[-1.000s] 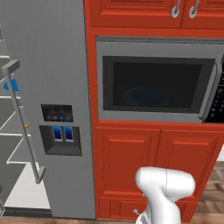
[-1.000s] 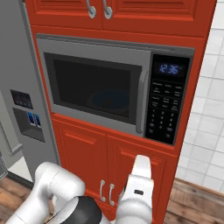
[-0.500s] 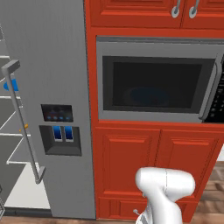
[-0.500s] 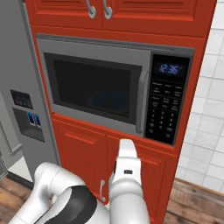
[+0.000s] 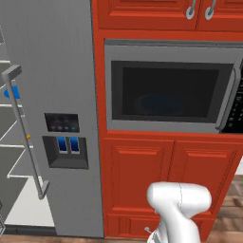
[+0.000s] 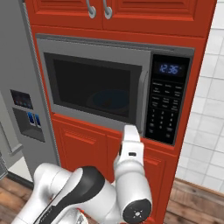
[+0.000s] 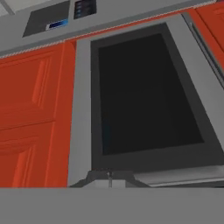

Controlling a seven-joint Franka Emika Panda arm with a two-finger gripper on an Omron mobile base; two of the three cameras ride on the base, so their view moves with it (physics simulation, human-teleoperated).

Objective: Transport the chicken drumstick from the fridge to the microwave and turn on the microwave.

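The microwave point(image 5: 168, 85) sits built into the red cabinets with its dark glass door closed. Its curved handle point(image 6: 142, 103) and black keypad point(image 6: 167, 109) are on its right side. A faint blue plate point(image 6: 109, 98) shows through the glass. The chicken drumstick is hidden. My gripper point(image 6: 130, 129) points up at the microwave's lower edge, just below the handle. In the hand view the gripper point(image 7: 109, 177) is shut, tips pressed together with nothing between them, facing the microwave window point(image 7: 144, 96). The grey fridge point(image 5: 52, 95) stands left of the microwave, its dispenser panel point(image 5: 64, 140) lit blue.
The fridge's left side stands open with the closed dispenser door's bar handle point(image 5: 26, 137) sticking out, and white shelves point(image 5: 14, 156) show behind it. Red cabinet doors point(image 5: 166, 180) lie below the microwave and more above point(image 6: 109, 13). White wall tiles point(image 6: 205, 109) are at the right.
In the right base view my hand has risen from low in front of the lower cabinets up to the microwave's bottom edge. The microwave and fridge have not moved.
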